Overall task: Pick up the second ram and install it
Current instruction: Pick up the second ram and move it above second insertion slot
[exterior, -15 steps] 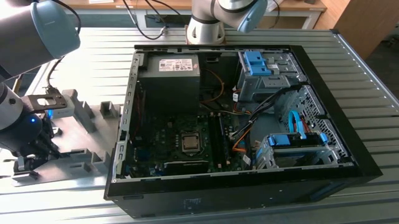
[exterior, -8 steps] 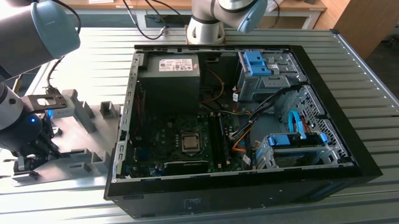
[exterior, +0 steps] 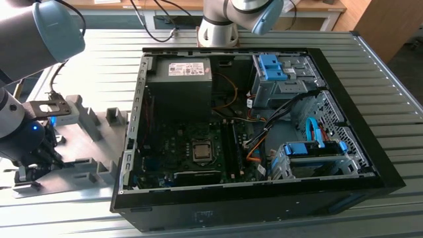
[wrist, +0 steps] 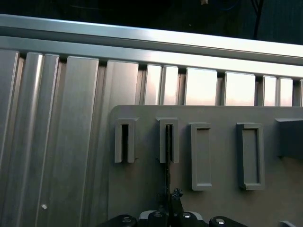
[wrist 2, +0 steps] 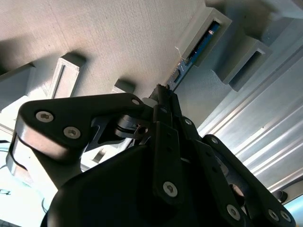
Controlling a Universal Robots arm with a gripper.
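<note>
Black gripper point(wrist 2: 162, 94) fingers pressed together on a thin edge-on stick: pinching the second ram point(wrist 2: 203, 41), blue-green board. The pinch is at the stick's near end. The far end, straight ahead of the fingertips, sits in the slot of a grey holder block point(wrist 2: 189, 35). In the first wrist view the ram point(wrist: 167, 156) is a thin dark line running from the gripper point(wrist: 171, 196) up into that slotted block point(wrist: 162, 142). Another slotted block point(wrist: 118, 142) stands just beside it and two blank blocks point(wrist: 201, 156) are on the other side. All are on a grey tray point(wrist: 137, 189) beneath the gripper, lying on ribbed metal table point(wrist: 61, 118). In the exterior view the arm point(exterior: 26, 134) is low over the tray point(exterior: 86, 144). An open PC case point(exterior: 370, 163) is well off to the gripper's side, toward the exterior view's right, with its motherboard point(exterior: 178, 144) exposed.
</note>
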